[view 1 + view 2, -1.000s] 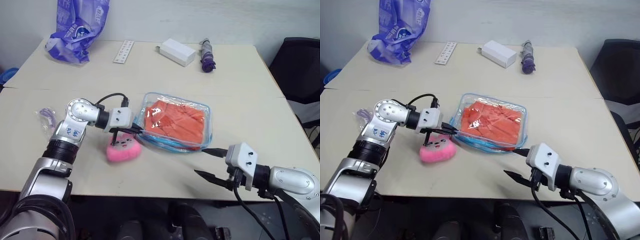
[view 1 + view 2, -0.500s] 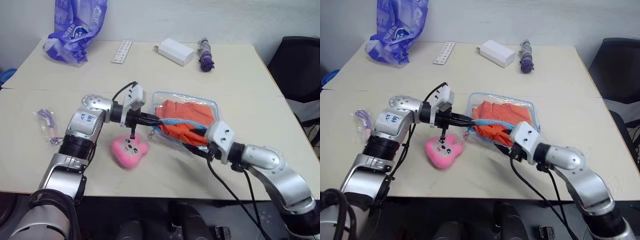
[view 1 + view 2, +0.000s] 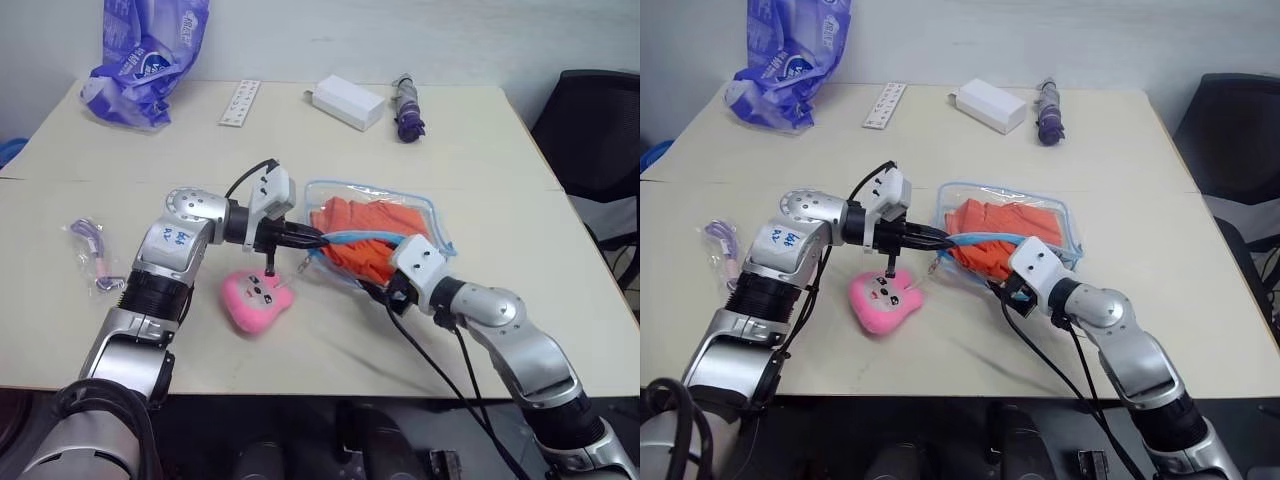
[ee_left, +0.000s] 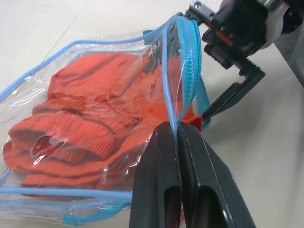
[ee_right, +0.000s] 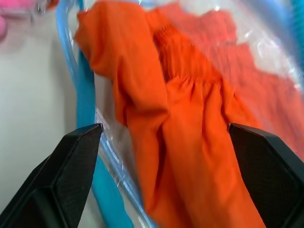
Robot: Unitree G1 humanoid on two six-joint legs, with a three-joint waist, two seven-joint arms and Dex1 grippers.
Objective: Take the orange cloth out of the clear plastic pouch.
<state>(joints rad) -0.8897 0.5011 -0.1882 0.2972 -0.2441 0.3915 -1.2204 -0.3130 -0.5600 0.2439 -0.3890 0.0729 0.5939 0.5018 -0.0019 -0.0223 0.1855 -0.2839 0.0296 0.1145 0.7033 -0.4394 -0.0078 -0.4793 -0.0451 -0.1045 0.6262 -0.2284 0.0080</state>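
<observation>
Beige tabletop (image 3: 480, 150) carried the clear pouch (image 3: 425, 212) near its middle, the orange cloth (image 3: 372, 222) inside it and bulging from the open mouth. The left tool (image 4: 178, 137) was clamped shut on the pouch's blue zipper edge, holding that edge up. The right tool (image 5: 161, 137) stood spread wide at the mouth, its fingers either side of the cloth, seemingly not gripping it. A pink plush (image 3: 256, 299) lay just beside the pouch.
</observation>
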